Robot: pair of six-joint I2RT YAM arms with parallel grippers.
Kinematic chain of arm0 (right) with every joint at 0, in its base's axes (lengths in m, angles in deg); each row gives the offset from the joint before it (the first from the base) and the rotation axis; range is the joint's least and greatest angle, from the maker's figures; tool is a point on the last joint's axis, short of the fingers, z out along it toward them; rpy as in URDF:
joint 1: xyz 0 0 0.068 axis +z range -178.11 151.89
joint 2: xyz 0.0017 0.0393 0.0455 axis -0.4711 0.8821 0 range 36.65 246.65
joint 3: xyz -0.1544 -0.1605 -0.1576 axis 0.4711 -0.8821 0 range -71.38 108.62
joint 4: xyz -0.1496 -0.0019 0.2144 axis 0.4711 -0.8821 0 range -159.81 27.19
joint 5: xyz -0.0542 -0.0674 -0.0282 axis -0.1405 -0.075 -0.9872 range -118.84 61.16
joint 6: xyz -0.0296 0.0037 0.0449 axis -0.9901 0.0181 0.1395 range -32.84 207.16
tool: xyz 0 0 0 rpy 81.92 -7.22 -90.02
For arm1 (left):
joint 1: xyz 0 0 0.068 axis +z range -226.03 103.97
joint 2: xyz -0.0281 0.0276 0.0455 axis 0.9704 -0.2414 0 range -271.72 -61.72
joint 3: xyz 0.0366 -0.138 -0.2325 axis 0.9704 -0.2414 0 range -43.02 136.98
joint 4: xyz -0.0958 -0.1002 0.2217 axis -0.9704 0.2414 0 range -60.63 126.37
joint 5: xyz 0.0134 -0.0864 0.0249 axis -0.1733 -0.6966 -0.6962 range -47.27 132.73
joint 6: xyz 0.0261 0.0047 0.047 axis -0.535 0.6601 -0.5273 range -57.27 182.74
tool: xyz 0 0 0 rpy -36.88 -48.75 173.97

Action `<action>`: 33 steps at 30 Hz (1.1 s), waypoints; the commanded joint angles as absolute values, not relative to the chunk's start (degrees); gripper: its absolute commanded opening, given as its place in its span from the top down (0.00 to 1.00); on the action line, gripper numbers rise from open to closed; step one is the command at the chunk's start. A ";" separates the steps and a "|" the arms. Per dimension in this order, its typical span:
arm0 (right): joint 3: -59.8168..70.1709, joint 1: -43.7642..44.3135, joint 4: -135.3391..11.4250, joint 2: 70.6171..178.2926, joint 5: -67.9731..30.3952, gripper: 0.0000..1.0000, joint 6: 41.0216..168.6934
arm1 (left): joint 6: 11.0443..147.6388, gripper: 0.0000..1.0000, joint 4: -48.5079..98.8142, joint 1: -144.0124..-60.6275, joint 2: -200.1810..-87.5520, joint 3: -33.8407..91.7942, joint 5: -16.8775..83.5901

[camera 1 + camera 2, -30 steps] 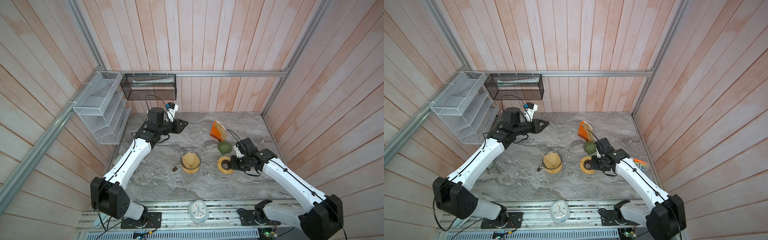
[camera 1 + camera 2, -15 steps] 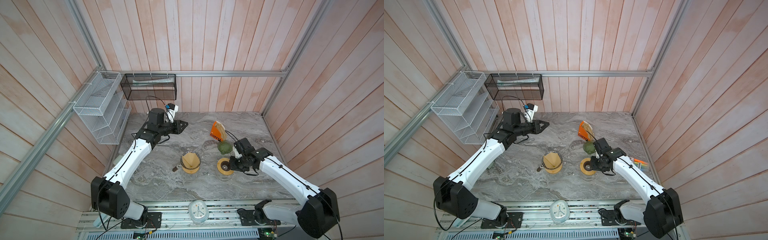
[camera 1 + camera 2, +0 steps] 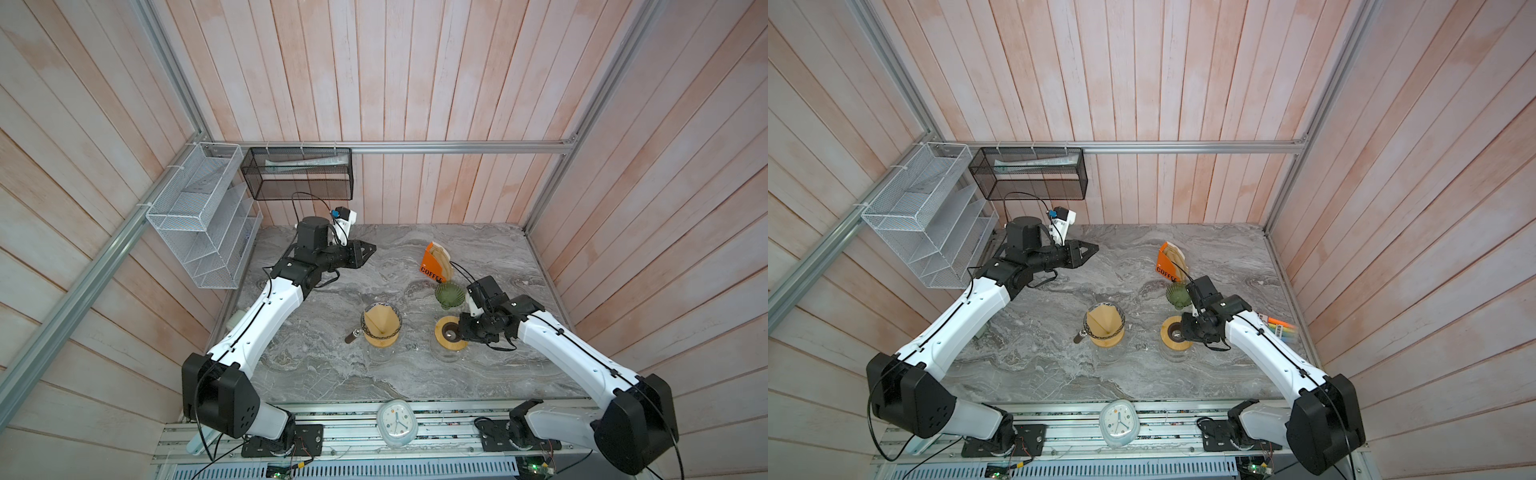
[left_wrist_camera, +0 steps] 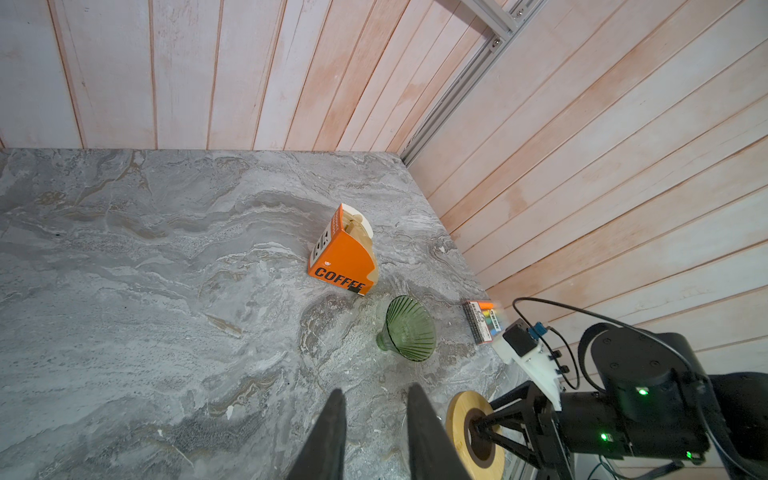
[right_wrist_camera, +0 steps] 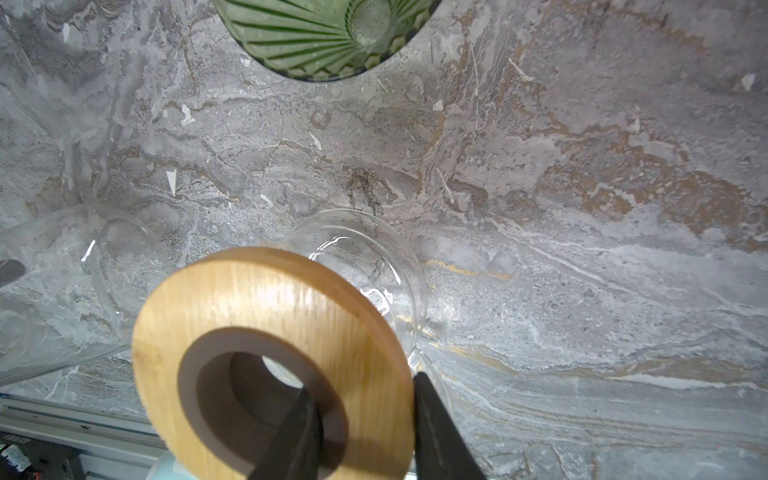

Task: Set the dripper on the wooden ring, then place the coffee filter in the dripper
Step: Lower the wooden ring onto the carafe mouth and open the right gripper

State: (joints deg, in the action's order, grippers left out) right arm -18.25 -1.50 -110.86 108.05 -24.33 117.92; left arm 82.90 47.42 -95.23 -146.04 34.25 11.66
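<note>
Right wrist view: right gripper [image 5: 363, 388] pinches wooden ring [image 5: 249, 299], one finger through its hole.
Ring barely shifts in the last second, above glass server [image 5: 374, 257]; left gripper [image 4: 376, 390] spread, empty; coffee filter [image 3: 380, 320] sits in clear dripper [image 3: 384, 341], but task not done yet.

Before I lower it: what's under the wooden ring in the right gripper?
A clear glass carafe, its rim showing past the wooden ring in the right wrist view. The ring covers most of its mouth, so the inside, and whether they touch, stays hidden.
</note>
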 commanded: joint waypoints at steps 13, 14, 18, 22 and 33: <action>-18.81 -0.88 -111.55 109.52 -24.53 0.64 117.30 | 82.49 0.71 46.06 -95.37 -146.37 32.74 12.93; -18.58 -0.80 -111.60 109.45 -24.49 0.63 117.30 | 82.50 0.71 46.01 -95.37 -146.36 32.69 13.01; -17.57 -0.77 -111.86 108.99 -24.42 0.61 117.61 | 82.43 0.71 45.99 -95.29 -146.27 32.65 13.02; -16.01 -0.78 -112.53 108.50 -24.41 0.57 117.81 | 82.44 0.71 45.90 -95.28 -146.24 32.74 12.96; -9.84 -1.17 -115.85 108.02 -26.57 0.55 116.78 | 82.40 0.71 46.53 -95.23 -145.97 33.57 13.02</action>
